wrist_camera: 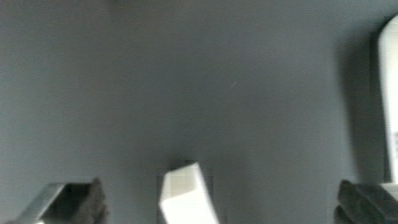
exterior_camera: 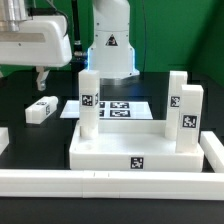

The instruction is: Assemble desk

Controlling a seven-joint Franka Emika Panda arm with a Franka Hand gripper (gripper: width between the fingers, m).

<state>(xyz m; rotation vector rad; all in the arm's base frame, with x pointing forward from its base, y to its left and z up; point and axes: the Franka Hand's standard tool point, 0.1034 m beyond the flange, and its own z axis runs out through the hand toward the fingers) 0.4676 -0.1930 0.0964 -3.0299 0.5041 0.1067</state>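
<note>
The fingers (exterior_camera: 40,77) are standing wide apart and are holding nothing. They are hanging in the air over the black worktop (exterior_camera: 35,138), on the exterior view's left. Just below them a loose leg block (exterior_camera: 40,108) is lying on its side on the worktop, well apart from the rest of the desk.

The tabletop (exterior_camera: 110,152) is lying flat in the middle of the worktop. It is white and is showing a small black-and-white square tag on its front side. Three white square leg blocks are standing upright on it. The left leg block (exterior_camera: 88,100) is standing at the end on the exterior view's left. The near right leg block (exterior_camera: 190,115) and the far right leg block (exterior_camera: 175,95) are standing at the other end. Each one is showing a tag.

The marker board (exterior_camera: 120,108) is lying flat behind the tabletop. A long white front rail (exterior_camera: 100,182) is lying in front of it.

In the wrist view, a small white part (wrist_camera: 183,190) is showing between the two fingers, touching neither. I cannot tell which part it is.
</note>
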